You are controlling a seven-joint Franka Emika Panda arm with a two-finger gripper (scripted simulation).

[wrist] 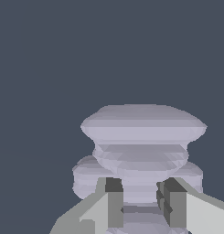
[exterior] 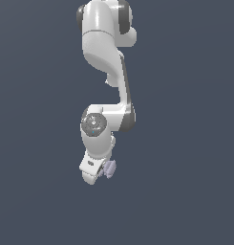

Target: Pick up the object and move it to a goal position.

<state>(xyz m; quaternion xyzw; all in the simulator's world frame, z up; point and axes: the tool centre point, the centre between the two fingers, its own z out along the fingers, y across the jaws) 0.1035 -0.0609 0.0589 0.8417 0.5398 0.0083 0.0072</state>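
The object [wrist: 143,130] is a pale lavender-grey ridged lump of stacked discs. It fills the wrist view just past my fingertips. My gripper [wrist: 141,205] has its two dark-padded fingers [wrist: 114,201] pressed on either side of the lump's narrow waist, so it is shut on it. In the exterior view the object [exterior: 111,167] shows as a small lavender lump sticking out beside the white hand, at my gripper [exterior: 107,172], below the arm's elbow. The fingers themselves are mostly hidden there by the hand.
Only a plain dark grey-blue surface [exterior: 185,143] surrounds the arm in both views. The white arm [exterior: 101,43] reaches down from the top of the exterior view.
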